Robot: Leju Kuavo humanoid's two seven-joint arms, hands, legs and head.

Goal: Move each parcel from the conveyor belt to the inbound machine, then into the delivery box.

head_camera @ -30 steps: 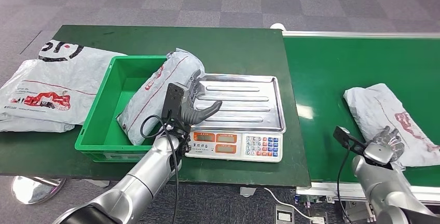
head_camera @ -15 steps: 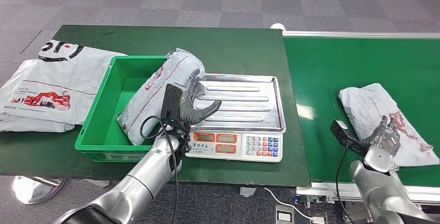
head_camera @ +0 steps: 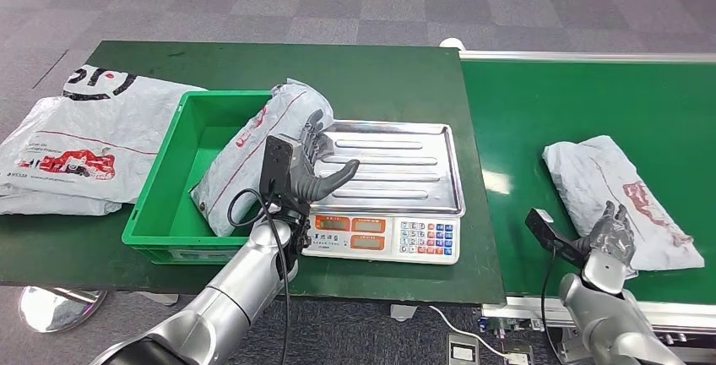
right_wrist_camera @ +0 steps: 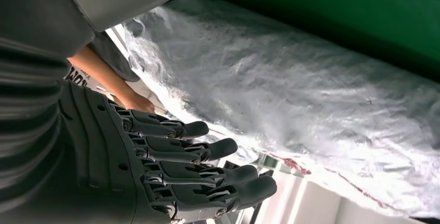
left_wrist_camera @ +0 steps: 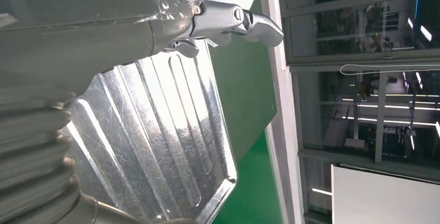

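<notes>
A crumpled grey parcel with red print lies on the green conveyor belt. My right hand is at its near edge, fingers straight and apart, holding nothing. The right wrist view shows those fingers stretched out beside the parcel's wrinkled film. A second grey parcel leans in the green delivery box, its top over the rim. My left hand is spread open just right of it, over the left edge of the scale's steel tray, thumb pointing across the tray.
The scale with its orange display and keypad stands at the dark green table's front edge, between the box and the belt. Large grey printed bags lie on the table left of the box. Grey carpet lies beyond.
The parcel on the belt has drifted left. My right hand has moved left and nearer with it, staying at its near edge. The left hand has barely moved.
</notes>
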